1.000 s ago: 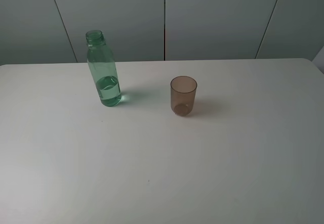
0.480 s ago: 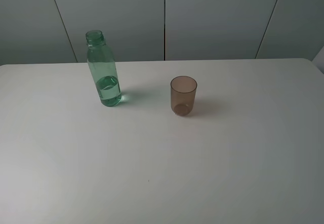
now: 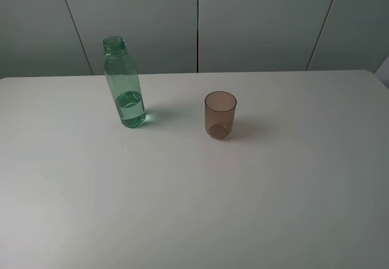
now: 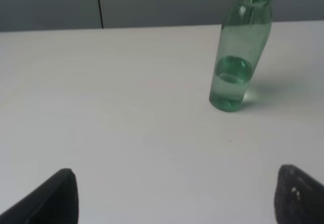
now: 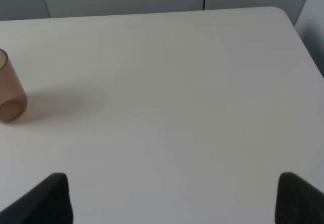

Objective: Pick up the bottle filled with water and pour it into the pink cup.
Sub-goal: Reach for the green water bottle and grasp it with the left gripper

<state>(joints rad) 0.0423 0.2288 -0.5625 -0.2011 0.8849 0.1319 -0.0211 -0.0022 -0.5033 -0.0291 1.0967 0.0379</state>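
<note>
You see the bottle [image 3: 124, 87] upright on the desk [image 3: 194, 196], back left: clear green, open neck, water about a third up. The cup [image 3: 220, 115] stands right of it, apart, brownish-pink, translucent. Your left tool [image 4: 177, 198] is spread wide, short of the bottle; right tool [image 5: 172, 198] spread too.

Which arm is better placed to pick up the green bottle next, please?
Left, probably. The bottle stands upright on the left side of the table, ahead of the left arm's open jaws; the right wrist view shows only the pink cup.
</note>
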